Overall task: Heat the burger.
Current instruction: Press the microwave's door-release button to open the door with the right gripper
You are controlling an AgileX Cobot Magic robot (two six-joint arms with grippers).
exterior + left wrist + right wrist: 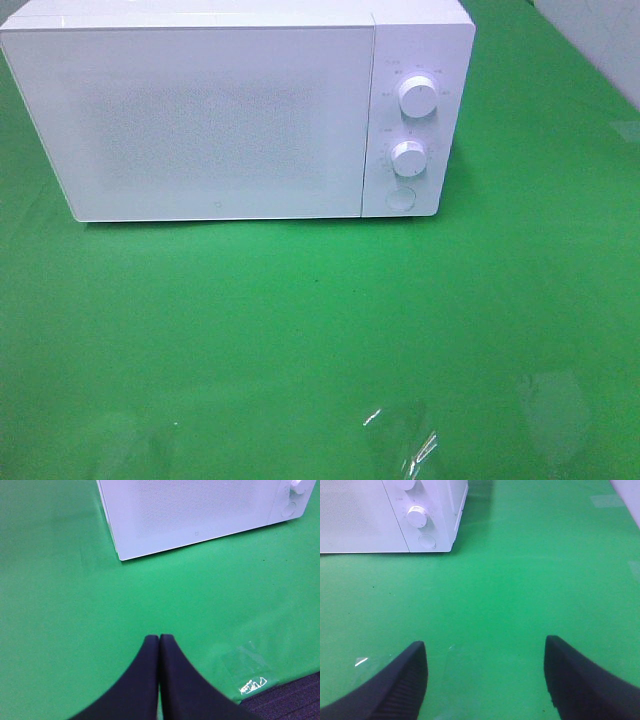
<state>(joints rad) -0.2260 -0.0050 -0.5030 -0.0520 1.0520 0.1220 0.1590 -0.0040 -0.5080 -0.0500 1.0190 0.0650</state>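
Note:
The burger is out of view in every frame. A white microwave [200, 120] stands at the back of the green cloth with its door shut; it also shows as the microwave [195, 515] in the left wrist view and the microwave [385, 517] in the right wrist view. My left gripper [159, 639] is shut, its dark fingertips pressed together over bare cloth, well short of the microwave's front. My right gripper [485, 655] stands open wide with nothing between its fingers, over cloth in front of the microwave's knob side. Neither arm shows in the high view.
Two white knobs [417, 97] and a round button [400, 199] sit on the microwave's right panel. Clear tape patches [420, 450] glint on the green cloth [300, 320] near the front edge. A dark floor strip [295, 700] lies beyond the cloth's edge.

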